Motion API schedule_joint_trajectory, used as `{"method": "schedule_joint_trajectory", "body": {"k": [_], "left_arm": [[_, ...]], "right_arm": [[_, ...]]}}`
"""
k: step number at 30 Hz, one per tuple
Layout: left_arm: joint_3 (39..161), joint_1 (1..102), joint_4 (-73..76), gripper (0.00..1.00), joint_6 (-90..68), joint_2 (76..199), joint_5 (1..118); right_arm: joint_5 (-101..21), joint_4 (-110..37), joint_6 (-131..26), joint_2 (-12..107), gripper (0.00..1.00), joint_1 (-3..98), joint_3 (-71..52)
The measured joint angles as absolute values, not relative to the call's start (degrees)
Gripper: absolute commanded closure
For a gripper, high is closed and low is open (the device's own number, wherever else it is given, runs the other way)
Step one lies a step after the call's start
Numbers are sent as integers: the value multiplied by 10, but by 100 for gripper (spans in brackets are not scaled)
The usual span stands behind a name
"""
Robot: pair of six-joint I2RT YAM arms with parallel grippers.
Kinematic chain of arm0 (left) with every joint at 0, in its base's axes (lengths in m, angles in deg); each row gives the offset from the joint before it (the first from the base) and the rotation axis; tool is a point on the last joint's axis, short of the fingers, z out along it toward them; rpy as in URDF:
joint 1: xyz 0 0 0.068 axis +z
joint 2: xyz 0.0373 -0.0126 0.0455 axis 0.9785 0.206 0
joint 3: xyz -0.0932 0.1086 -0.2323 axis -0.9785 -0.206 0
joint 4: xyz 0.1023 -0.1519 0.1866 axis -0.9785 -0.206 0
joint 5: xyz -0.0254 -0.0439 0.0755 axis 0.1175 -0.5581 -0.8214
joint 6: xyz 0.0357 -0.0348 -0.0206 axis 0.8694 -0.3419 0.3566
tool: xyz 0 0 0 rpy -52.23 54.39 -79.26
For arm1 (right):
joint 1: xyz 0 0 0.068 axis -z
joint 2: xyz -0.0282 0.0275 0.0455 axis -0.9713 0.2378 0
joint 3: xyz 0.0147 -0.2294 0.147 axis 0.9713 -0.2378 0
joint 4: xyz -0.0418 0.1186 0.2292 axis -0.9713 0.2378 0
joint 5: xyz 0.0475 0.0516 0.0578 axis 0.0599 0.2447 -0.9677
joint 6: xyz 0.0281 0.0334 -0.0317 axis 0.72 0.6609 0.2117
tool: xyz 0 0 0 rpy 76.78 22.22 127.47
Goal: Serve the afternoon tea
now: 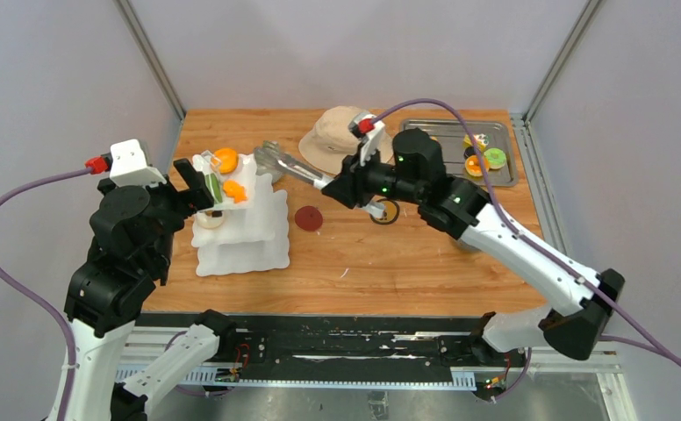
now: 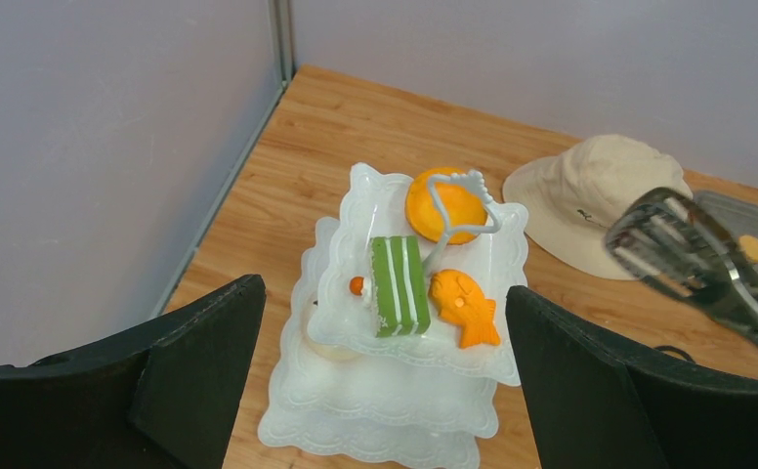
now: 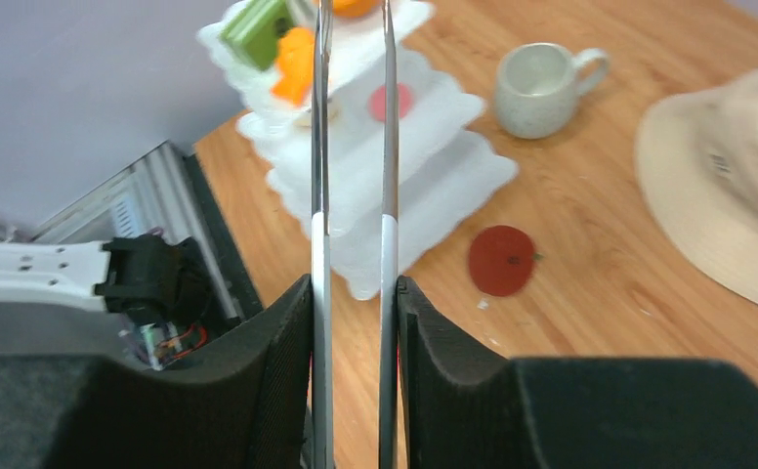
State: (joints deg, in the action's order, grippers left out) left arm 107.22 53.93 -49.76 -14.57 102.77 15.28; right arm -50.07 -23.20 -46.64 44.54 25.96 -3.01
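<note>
Grey walls (image 1: 346, 44) enclose a wooden table (image 1: 390, 263) in even light.

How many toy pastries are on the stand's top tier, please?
3: a round orange pastry at the back, a green cake slice mid-tier, an orange fish beside it. Others may be hidden.

No lettering you can read in any view.
Your only candidate is a small dark tag (image 2: 582, 217) on the bucket hat (image 2: 605, 176), beyond and right of the left gripper (image 2: 385, 290); it is too small to make out.
</note>
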Motion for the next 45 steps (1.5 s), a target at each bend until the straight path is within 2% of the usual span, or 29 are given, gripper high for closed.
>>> {"method": "schedule_joint_trajectory", "body": {"k": [4,7,13,17,24,34,45], "left_arm": [[1072,539,-498,2,-145,1027,151],[1071,539,-497,2,-144,1027,151],[1058,539,-492,2,-144,1026,151],[1055,539,-489,2,-144,1027,153],[1039,539,-481,2,-146,1028,162],[1033,539,-476,2,-148,1030,166],[1031,539,-471,2,-149,1039,176]], "right_arm": [[-466,-221,-472,381,67,324,-80],[-438,-203,-471,347,68,420,-124],[-385,-145,-466,337,68,632,-206],[-372,-115,-463,346,68,716,-238],[-359,-114,-464,397,64,739,-240],[-246,-103,-477,419,59,749,-234],[-267,-108,-472,434,58,805,-232]]}}
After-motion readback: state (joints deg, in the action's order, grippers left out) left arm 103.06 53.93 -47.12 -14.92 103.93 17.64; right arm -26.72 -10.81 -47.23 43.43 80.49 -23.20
